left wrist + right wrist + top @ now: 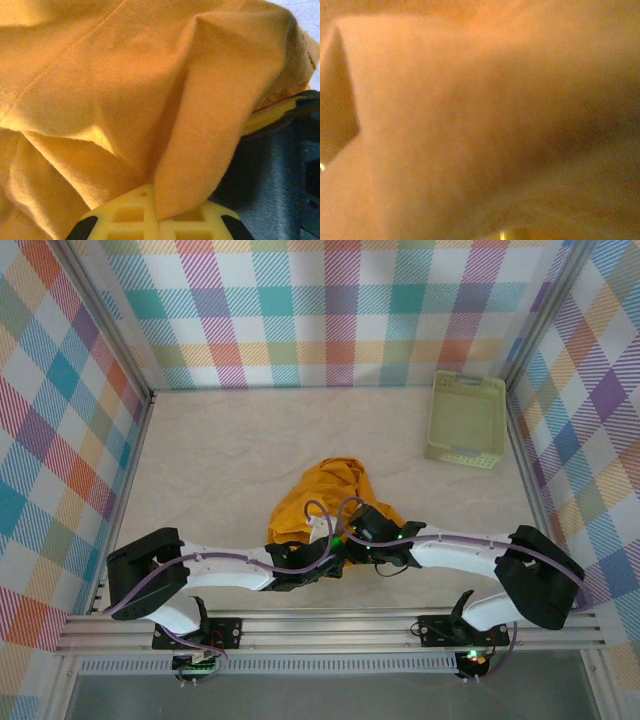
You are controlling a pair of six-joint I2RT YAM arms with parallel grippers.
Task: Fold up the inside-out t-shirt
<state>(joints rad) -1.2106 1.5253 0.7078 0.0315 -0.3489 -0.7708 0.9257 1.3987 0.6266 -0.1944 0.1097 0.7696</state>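
Pale table under everything, with the pale green basket open side up at its far right corner. Left arm and right arm reaching inward from the near edge, both nearer than the basket, meeting well to its left. Inside-out t-shirt bunched in a mustard heap, nearer than the basket and to its left, well apart from it, its near edge covered by both wrists. Left gripper at that near edge, on the side away from the basket, closed tight. In the left wrist view, a hanging fold of the yellow cloth pinched between its yellow fingertips. Right gripper on the basket side of the left one, just beside it, pushed into the cloth. Blurred orange fabric pressed close against its wrist camera, so cannot tell how far the jaws stand apart or whether any cloth is caught. In the left wrist view, one yellow finger of it poking out from under the shirt's edge, with the dark gripper body below.
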